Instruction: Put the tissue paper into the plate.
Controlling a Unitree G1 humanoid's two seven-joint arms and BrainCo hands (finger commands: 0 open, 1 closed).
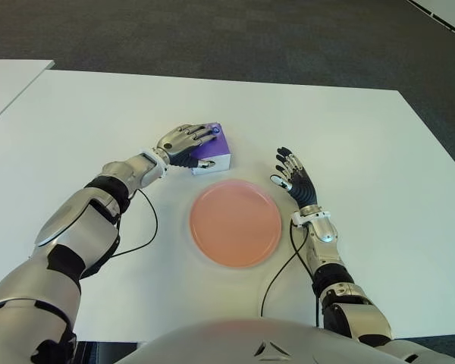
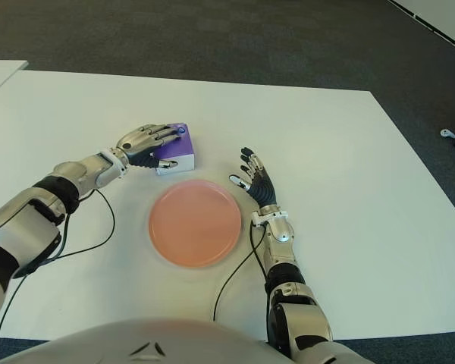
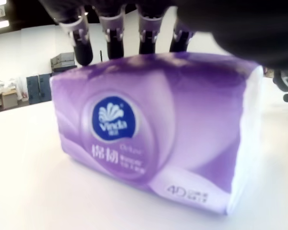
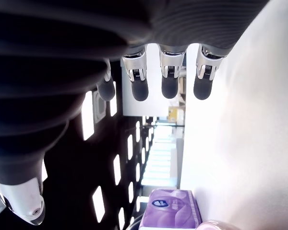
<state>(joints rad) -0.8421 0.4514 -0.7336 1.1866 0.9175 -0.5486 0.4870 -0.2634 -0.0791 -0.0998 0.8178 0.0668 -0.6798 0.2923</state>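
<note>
Tissue pack (image 1: 211,149) on table (image 1: 379,152), left hand (image 1: 183,144) fingers draped over, not grasping; right hand (image 1: 294,179) released.

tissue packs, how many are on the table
1. The purple tissue pack sits just beyond the pink plate, under the left robot hand. None other shows.
</note>
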